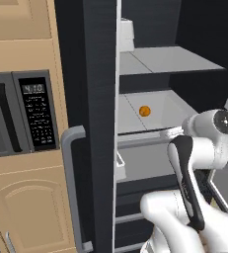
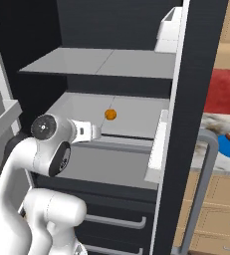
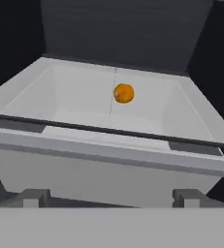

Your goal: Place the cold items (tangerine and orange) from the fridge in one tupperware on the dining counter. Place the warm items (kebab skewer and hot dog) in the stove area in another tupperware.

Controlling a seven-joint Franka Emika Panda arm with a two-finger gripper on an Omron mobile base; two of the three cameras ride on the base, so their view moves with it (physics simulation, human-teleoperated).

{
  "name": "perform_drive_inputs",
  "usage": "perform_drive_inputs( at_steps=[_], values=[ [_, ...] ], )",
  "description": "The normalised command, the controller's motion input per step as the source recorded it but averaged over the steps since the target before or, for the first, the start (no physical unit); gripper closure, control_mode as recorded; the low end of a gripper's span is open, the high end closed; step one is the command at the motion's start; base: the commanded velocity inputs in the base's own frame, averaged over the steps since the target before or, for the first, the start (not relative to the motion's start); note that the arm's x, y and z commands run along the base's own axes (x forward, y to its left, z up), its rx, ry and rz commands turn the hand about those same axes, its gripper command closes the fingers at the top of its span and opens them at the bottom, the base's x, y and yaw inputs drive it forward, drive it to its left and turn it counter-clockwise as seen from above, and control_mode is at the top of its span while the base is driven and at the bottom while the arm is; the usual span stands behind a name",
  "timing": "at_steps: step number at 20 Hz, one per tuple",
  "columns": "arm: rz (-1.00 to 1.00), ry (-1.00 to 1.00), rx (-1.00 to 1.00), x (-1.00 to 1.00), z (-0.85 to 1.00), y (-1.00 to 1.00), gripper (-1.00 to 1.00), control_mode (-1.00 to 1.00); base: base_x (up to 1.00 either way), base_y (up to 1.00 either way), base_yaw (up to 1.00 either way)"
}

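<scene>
Early stage, by the look of it: fridge [image 2: 186, 74] open, one round orange fruit [image 3: 123, 93] lying loose in the white bin [image 3: 31, 97], toward its back wall, near the middle. Tangerine or orange — cannot tell. No second fruit seen.

End effector [image 3: 111, 197] spread to full width, holding nothing, poised outside the bin's front rim, well apart from the fruit.

Left to do, as judged: both fruits, skewer, hot dog, all unpacked.

Fruit smooth, glossy, spherical. Bin matte, hard, sloped walls. Shelf [image 2: 101, 62] flat, grey. Fridge door dark, with rounded grey handle [image 1: 72, 188].
</scene>
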Motion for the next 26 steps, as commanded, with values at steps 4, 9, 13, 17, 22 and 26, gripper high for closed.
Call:
perform_drive_inputs(
  at_steps=[4, 9, 13, 17, 22, 26],
  values=[
    [-0.19, -0.04, 0.08, 0.40, 0.49, 0.00, -1.00, -1.00, 0.00, 0.00, 0.00],
    [-0.07, 0.06, 0.02, 0.44, 0.20, 0.06, -1.00, -1.00, 0.00, 0.00, 0.00],
    [0.00, 0.19, 0.00, 0.46, 0.00, 0.01, -1.00, -1.00, 0.00, 0.00, 0.00],
    [0.00, 0.05, 0.00, 0.48, -0.11, 0.00, -1.00, -1.00, 0.00, 0.00, 0.00],
    [0.00, 0.00, 0.00, 0.49, -0.40, 0.00, -1.00, -1.00, 0.00, 0.00, 0.00],
    [0.00, 0.00, 0.00, 0.60, -0.48, 0.00, -1.00, -1.00, 0.00, 0.00, 0.00]
  ],
)
